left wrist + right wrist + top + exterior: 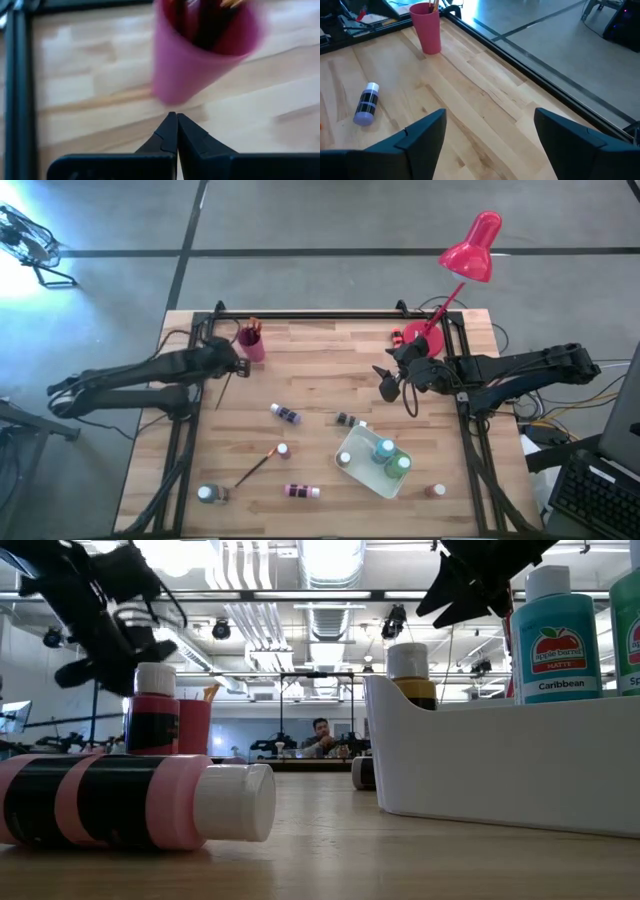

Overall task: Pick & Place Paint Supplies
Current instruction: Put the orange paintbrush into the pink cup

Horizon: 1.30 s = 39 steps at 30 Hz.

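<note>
Light wood-plank table with a black frame, on grey concrete floor; low view looks into a workshop with ceiling lights and a seated person far behind. Teal bottle at right of low view reads "apple barrel", "Caribbean".

White tray lower right of centre holds three bottles. Purple bottle, pink bottle and paintbrush lie loose mid-table. Pink cup with brushes, upper left; red desk lamp upper right.

Left gripper, jaws closed on a thin paintbrush, just beside the cup. Right gripper, jaws wide apart, empty, below the lamp base.
</note>
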Available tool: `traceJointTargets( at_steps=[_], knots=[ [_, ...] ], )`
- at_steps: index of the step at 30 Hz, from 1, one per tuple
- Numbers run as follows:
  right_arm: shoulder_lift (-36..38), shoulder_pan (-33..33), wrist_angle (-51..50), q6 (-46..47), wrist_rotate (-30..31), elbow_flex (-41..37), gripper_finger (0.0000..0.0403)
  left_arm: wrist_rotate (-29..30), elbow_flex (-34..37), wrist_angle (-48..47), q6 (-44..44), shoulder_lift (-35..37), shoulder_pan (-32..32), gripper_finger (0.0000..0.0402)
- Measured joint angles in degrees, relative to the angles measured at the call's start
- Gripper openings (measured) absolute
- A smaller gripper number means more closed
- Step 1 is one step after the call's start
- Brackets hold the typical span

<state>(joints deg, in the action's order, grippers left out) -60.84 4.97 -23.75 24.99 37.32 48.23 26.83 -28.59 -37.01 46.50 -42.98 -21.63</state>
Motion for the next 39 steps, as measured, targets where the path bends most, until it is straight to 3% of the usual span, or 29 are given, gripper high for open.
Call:
traceJointTargets(
  at_steps=[3, 9, 15, 23, 29, 36, 39],
  knots=[
    [0.0, 0.0, 0.0, 0.0, 0.0, 0.0, 0.0307, 0.4, -1.1, 4.0, -3.0, 3.7, 2.5, 0.0],
    [0.0, 0.0, 0.0, 0.0, 0.0, 0.0, 0.0318, 0.7, -1.1, 22.0, -15.7, 8.5, 6.8, 0.0],
    [0.0, 0.0, 0.0, 0.0, 0.0, 0.0, 0.0316, 0.7, 1.0, 39.9, -31.9, 8.5, 7.1, 0.0],
    [0.0, 0.0, 0.0, 0.0, 0.0, 0.0, 0.0291, -0.4, 3.6, 63.8, -47.2, 6.0, 6.2, 0.0],
    [0.0, 0.0, 0.0, 0.0, 0.0, 0.0, 0.0293, -1.1, 3.6, 70.2, -53.1, 2.6, 2.0, 0.0],
    [0.0, 0.0, 0.1, -0.1, 0.0, 0.0, 0.0316, -10.9, 5.7, 79.6, -53.4, -3.9, -8.2, 0.0],
    [0.0, 0.0, 0.0, 0.0, 0.0, 0.0, 0.0324, -12.1, 8.1, 83.2, -53.2, -5.2, -11.3, 0.0]
  ],
)
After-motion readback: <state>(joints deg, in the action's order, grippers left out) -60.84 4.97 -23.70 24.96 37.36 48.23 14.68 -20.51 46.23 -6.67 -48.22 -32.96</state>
